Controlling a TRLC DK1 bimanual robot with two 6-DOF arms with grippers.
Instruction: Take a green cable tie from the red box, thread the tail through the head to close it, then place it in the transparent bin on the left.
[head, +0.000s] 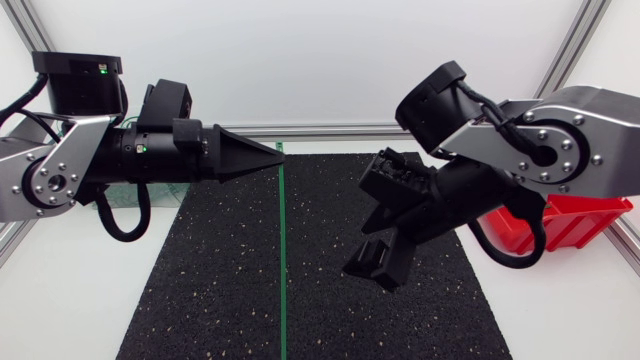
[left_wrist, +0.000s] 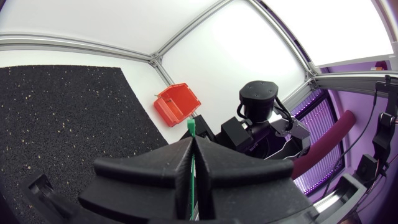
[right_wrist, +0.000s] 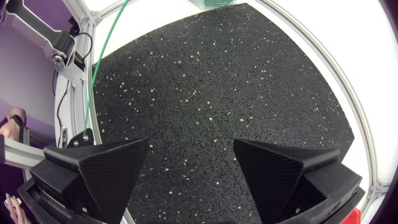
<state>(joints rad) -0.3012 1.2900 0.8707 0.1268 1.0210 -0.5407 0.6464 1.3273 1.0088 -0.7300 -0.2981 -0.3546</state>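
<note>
My left gripper (head: 270, 157) is shut on a green cable tie (head: 283, 260). The tie hangs straight down from the fingertips over the black mat (head: 220, 280). In the left wrist view its head (left_wrist: 191, 127) pokes out just past the closed left gripper (left_wrist: 193, 142). My right gripper (head: 372, 222) hovers over the mat to the right of the tie, open and empty. In the right wrist view the tie (right_wrist: 102, 62) runs as a thin line beside the right gripper (right_wrist: 193, 168), outside its fingers. The red box (head: 565, 222) sits at the right, partly behind my right arm.
The red box (left_wrist: 177, 104) also shows ahead of the left gripper, near the table's corner, with my right arm (left_wrist: 261, 115) beside it. A transparent bin (head: 160, 195) is mostly hidden behind my left arm. Aluminium frame posts stand along the table's edges.
</note>
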